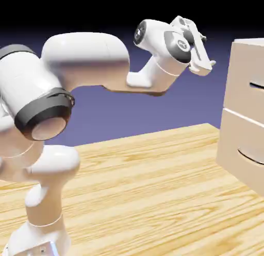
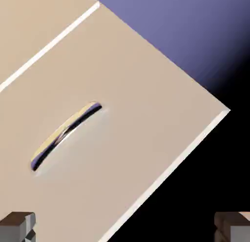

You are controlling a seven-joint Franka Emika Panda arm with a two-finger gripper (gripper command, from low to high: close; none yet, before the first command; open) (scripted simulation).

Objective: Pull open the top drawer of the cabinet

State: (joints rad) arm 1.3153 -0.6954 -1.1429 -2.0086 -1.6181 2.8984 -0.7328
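The cabinet (image 1: 242, 121) stands at the exterior view's right edge, pale beige and partly cut off. Its top drawer (image 1: 246, 74) is flush, with a thin dark handle (image 1: 256, 85). My gripper (image 1: 204, 60) hangs in the air to the left of that front, a clear gap away and slightly above handle height. In the hand view the top drawer (image 2: 127, 90) fills most of the picture, rolled diagonally, its slim handle (image 2: 66, 135) left of centre. My gripper (image 2: 125, 230) is open; one fingertip (image 2: 17, 227) sits in each bottom corner, nothing between them.
Below the top drawer a lower front (image 1: 234, 141) sits flush too, with a curved grey handle (image 1: 252, 155). The wooden table (image 1: 144, 193) stretches under the arm. A pale seam (image 2: 49, 46) crosses the hand view's upper left.
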